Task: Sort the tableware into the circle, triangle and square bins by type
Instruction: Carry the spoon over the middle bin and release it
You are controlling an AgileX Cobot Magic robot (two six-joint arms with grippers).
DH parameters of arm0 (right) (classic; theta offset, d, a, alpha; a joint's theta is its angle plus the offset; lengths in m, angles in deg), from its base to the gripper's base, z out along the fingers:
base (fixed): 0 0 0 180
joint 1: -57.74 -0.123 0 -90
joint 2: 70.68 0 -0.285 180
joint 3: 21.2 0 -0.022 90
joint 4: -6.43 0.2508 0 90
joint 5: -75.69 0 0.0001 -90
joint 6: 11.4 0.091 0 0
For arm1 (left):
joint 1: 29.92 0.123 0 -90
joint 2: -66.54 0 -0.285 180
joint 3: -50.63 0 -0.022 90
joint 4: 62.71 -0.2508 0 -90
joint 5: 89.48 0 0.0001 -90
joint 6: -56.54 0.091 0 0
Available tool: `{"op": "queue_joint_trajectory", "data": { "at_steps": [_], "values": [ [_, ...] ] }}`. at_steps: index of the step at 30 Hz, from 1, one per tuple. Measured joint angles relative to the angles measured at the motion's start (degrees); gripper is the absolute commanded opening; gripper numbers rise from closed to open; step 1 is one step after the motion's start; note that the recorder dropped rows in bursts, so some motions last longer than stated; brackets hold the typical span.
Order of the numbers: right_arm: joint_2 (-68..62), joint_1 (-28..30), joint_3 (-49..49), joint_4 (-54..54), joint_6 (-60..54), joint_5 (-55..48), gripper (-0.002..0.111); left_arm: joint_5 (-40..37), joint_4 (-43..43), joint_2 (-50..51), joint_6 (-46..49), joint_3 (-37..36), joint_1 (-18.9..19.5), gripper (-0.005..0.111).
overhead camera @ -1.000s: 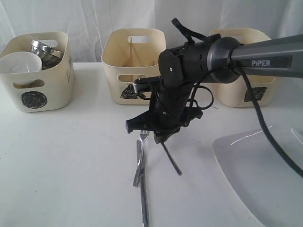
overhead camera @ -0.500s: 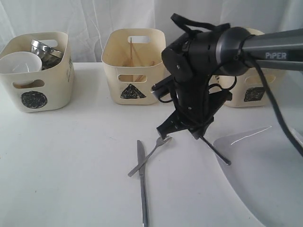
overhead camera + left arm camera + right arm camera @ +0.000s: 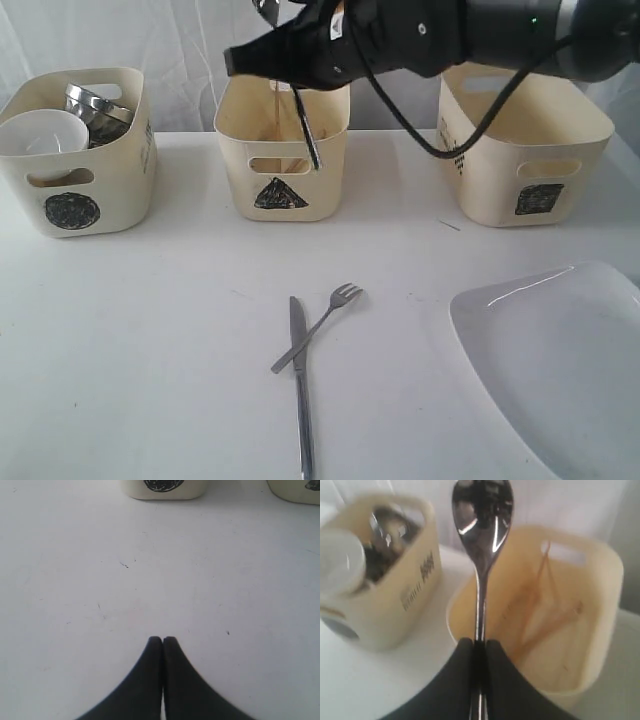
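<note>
A: Where is the spoon?
B: The spoon [image 3: 481, 520] is clamped by its handle in the right claw [image 3: 479, 647] and held above the triangle bin [image 3: 282, 195]. The left claw [image 3: 163, 642] is pressed together over the bench [image 3: 75, 580].
A: Counts?
B: 3 bins [image 3: 110, 170] are counted. 1 fork [image 3: 322, 320] and 1 knife [image 3: 302, 420] are crossed on the bench. 1 plate [image 3: 560, 360] is cut off at the frame edge.
</note>
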State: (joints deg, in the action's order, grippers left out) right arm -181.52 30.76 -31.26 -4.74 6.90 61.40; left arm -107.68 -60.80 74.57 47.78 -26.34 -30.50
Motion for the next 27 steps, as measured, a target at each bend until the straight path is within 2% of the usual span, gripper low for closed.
{"op": "queue_joint_trajectory", "data": {
  "at_steps": [7,14,22,27],
  "values": [
    [-7.6,0.4,0.0,0.4,1.1,20.4,0.0,0.0,0.0,0.0,0.0,0.0,0.0,0.0],
    [-12.7,3.0,0.0,1.5,1.1,33.2,0.0,0.0,0.0,0.0,0.0,0.0,0.0,0.0],
    [-14.3,6.8,0.0,12.3,0.3,45.6,0.0,0.0,0.0,0.0,0.0,0.0,0.0,0.0],
    [-18.6,8.0,-0.1,14.5,-5.7,53.0,0.01,0.0,0.0,0.0,0.0,0.0,0.0,0.0]
  ]
}}
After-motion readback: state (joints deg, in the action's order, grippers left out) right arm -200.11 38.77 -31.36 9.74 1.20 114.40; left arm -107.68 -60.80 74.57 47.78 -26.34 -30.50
